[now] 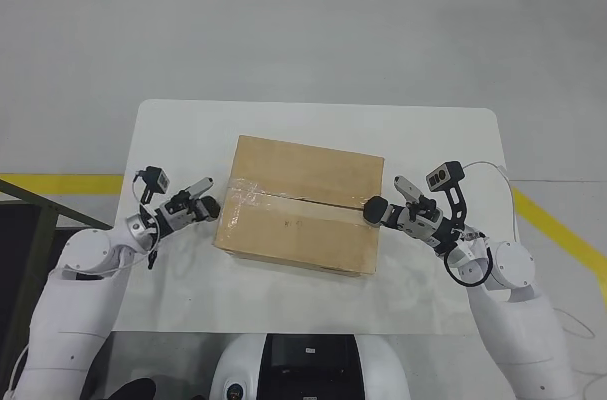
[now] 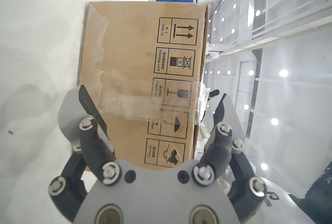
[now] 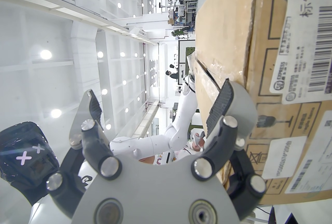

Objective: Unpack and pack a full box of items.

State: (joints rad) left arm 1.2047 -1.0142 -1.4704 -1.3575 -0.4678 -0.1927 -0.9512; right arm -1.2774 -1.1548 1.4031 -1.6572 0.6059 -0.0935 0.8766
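Top view: a brown cardboard box sits in the middle of a white table, turned a little askew. Its top flaps are shut, and clear tape runs over the seam at its left end. The left claw is just beside the left end of the box and the right claw is just beside the right end, so the box lies between them. In the left wrist view the left claw is spread wide and has hold of nothing. It faces the end wall printed with black handling symbols, with one finger low by the table and the other past the top edge. In the right wrist view the right claw is also spread wide and empty. One finger is close over the top edge near the seam, though whether it touches I cannot tell, and the other is out in the air. White shipping labels cover this end wall
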